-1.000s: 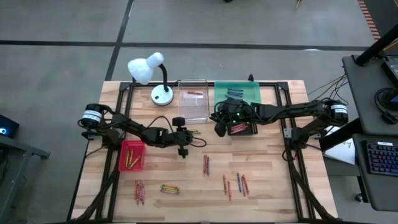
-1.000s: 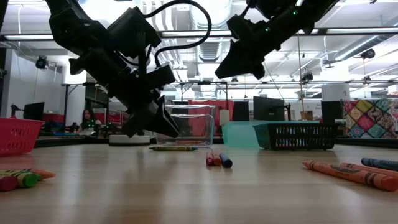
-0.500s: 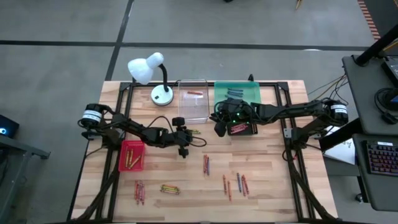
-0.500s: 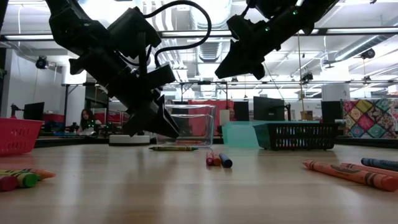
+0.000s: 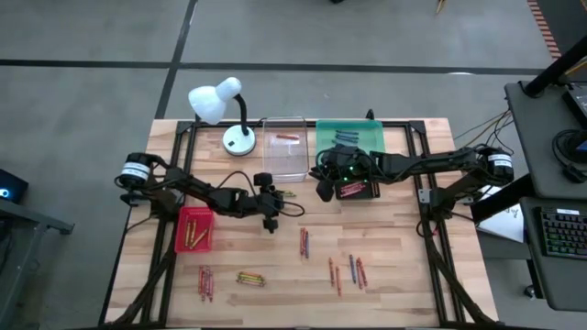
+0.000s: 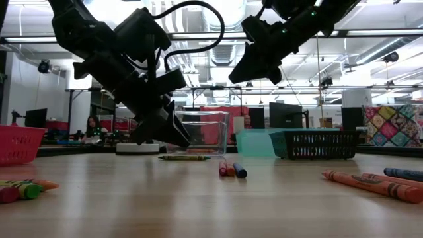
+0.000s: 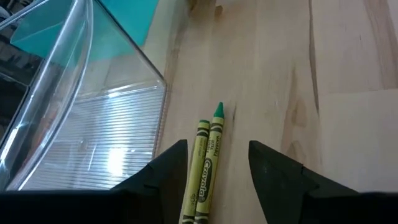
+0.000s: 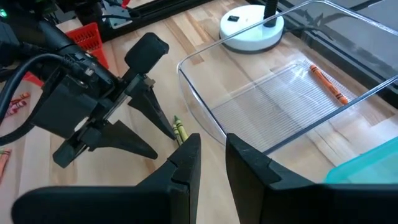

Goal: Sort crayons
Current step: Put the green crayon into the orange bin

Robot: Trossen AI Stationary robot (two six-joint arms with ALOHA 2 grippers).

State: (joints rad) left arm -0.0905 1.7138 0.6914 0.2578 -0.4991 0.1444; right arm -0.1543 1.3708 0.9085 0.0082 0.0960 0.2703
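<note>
Two green crayons [image 7: 206, 162] lie side by side on the wooden table, just in front of the clear tray [image 7: 93, 124]. My left gripper [image 7: 217, 163] is open, low over the table, with one finger on either side of them; I see no touch. In the high view it [image 5: 277, 195] sits at mid-table beside the pair [image 5: 285, 194]. My right gripper [image 8: 211, 152] hangs higher, near the teal tray [image 5: 348, 137], its fingers narrowly open with nothing between them. More crayons lie loose near the front edge [image 5: 304, 243], [image 5: 348, 270], [image 5: 249, 278], [image 5: 205, 282].
The red tray [image 5: 194, 229] at the left holds several crayons. An orange crayon [image 8: 326, 84] lies in the clear tray, and blue ones lie in the teal tray. A black basket [image 6: 317, 144] and a white desk lamp [image 5: 229, 115] stand at the back.
My left gripper has opened wider over the two green crayons without moving from its place. The crayons lie on the table where they were.
</note>
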